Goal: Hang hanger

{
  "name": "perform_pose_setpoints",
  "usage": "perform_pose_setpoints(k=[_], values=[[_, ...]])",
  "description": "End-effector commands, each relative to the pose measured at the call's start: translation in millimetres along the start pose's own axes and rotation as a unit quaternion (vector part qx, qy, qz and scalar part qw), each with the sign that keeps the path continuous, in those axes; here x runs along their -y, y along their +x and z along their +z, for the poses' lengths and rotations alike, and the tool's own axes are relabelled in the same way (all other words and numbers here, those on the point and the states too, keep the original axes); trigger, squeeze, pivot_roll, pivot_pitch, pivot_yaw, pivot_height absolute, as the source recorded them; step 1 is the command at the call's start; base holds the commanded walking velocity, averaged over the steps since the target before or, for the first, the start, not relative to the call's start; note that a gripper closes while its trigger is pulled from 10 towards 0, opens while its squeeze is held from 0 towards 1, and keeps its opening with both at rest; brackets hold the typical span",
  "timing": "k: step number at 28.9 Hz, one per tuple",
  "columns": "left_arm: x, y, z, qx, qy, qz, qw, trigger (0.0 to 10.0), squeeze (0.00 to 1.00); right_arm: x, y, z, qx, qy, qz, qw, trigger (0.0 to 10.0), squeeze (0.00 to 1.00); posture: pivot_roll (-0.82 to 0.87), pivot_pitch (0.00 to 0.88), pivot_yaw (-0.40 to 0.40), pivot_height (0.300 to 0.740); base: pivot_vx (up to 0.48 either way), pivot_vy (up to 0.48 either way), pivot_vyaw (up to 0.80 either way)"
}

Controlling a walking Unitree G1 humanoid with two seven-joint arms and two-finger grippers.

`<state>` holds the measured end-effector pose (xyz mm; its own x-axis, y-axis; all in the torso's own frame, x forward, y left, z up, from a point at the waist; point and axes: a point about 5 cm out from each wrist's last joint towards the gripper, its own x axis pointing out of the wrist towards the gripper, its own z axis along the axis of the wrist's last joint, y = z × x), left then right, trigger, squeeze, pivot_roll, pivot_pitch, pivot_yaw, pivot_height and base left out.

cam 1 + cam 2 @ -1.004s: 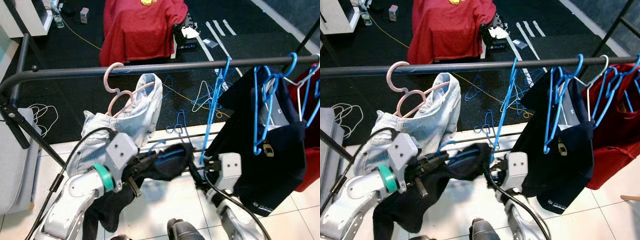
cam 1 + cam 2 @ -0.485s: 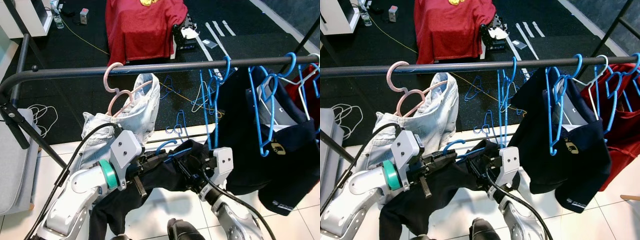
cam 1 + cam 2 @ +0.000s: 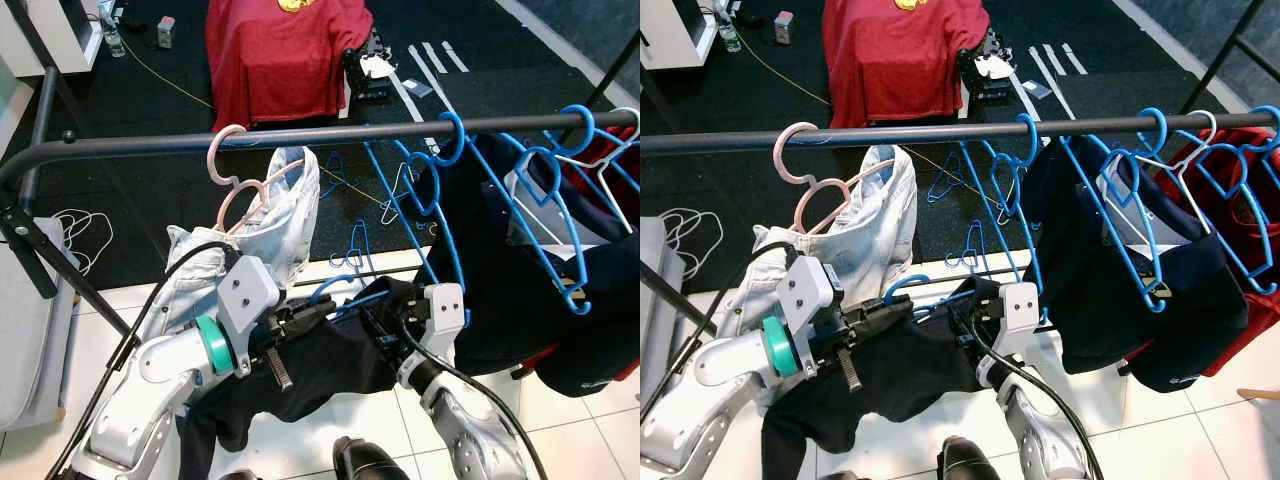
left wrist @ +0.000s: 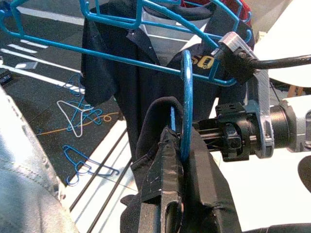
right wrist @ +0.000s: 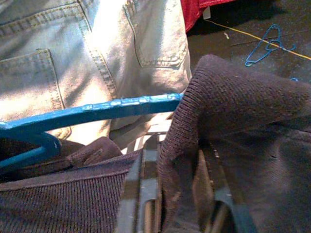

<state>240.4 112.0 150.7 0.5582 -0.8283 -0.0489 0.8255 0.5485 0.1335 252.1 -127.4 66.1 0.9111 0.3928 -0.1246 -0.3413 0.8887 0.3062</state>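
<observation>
A blue hanger (image 3: 334,291) carrying a dark knit garment (image 3: 320,365) is held below the black rail (image 3: 330,133). My left gripper (image 3: 305,312) is shut on the hanger at the base of its hook (image 4: 186,97), its black fingers (image 4: 163,189) clear of the cloth. Opposite it, my right gripper (image 3: 378,318) is shut on the garment's knit edge (image 5: 218,111), with the hanger's blue bar (image 5: 112,109) just beyond. On the rail hang a pink hanger (image 3: 225,165) with light jeans (image 3: 285,215), and several blue hangers (image 3: 440,150) with a navy shirt (image 3: 500,290).
A red garment (image 3: 280,55) is draped over something on the dark floor behind the rack. Loose blue hangers (image 3: 355,250) lie under the rail. The rack's slanted leg (image 3: 60,270) and a grey seat (image 3: 25,320) stand at the left. White tiles lie below.
My right gripper has closed in on the dark garment, opposite the left gripper. The garment now hangs spread between them. The blue hangers and navy shirt on the rail have swung to the right.
</observation>
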Motion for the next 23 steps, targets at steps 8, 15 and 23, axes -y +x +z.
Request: perform_pose_setpoints(k=[8, 15, 23], values=[[-2.0, -12.3, -7, -0.019, 0.016, 0.014, 1.000, 10.0, 0.00, 15.7, -4.4, 9, 0.022, -0.003, -0.052, 0.998, 0.0, 0.00, -0.11, 0.052, -0.004, 0.740, 0.000, 0.000, 0.00], [-8.7, -11.6, -14, -0.036, 0.026, 0.029, 0.999, 10.0, 0.00, 24.5, -10.4, 19, 0.049, -0.008, -0.100, 0.994, 0.0, 0.00, -0.13, 0.051, 0.004, 0.740, 0.000, 0.000, 0.00], [-46.3, -11.1, -21, -0.053, 0.054, 0.166, 0.983, 10.0, 0.00, 51.6, -24.6, 19, 0.055, -0.012, -0.223, 0.973, 0.0, 0.00, -0.13, 0.050, 0.009, 0.740, 0.000, 0.000, 0.00]])
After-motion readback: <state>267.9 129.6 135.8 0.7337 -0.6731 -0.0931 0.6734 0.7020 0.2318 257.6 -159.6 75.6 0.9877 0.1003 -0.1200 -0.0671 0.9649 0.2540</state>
